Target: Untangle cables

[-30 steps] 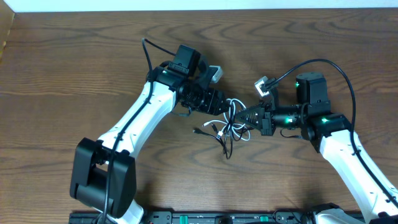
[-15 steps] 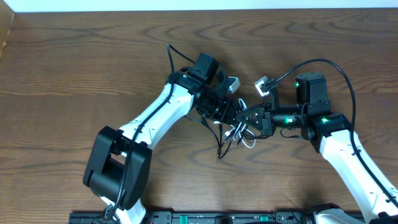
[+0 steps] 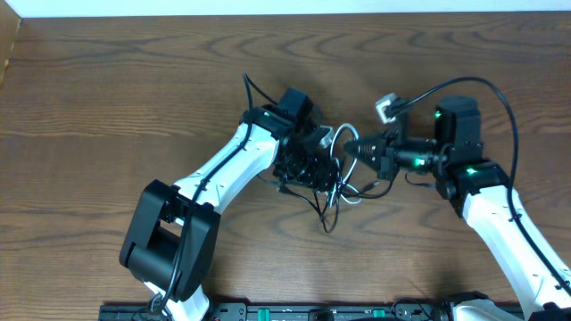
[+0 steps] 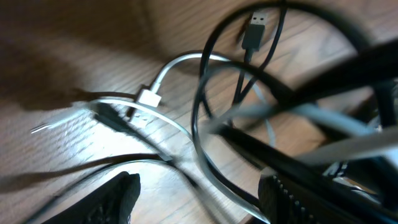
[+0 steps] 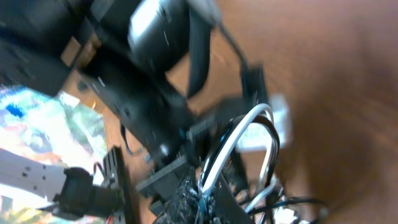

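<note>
On the brown wood-grain table (image 3: 107, 89), the thin black cable (image 4: 194, 124) and the thin white cable (image 4: 174, 62) lie tangled together directly beneath and ahead of the left gripper (image 4: 200, 193). Its two dark fingers (image 4: 121, 193) stand apart, released and gripping nothing, and the strands run across the wood between and beyond them. The black cord sweeps a wide loop ahead of this gripper, with its flat black USB plug (image 4: 254, 31) at the far side. The white cord's small white plug (image 4: 148, 98) rests on the wood ahead of one finger. The right gripper (image 3: 350, 149) sits just beside the left gripper, nearly tip to tip, clenched on a raised loop of the white cable. A black strand rises alongside that loop, but I cannot tell whether it is pinched too. A loose black tail trails away from the left gripper toward the arms' bases.
</note>
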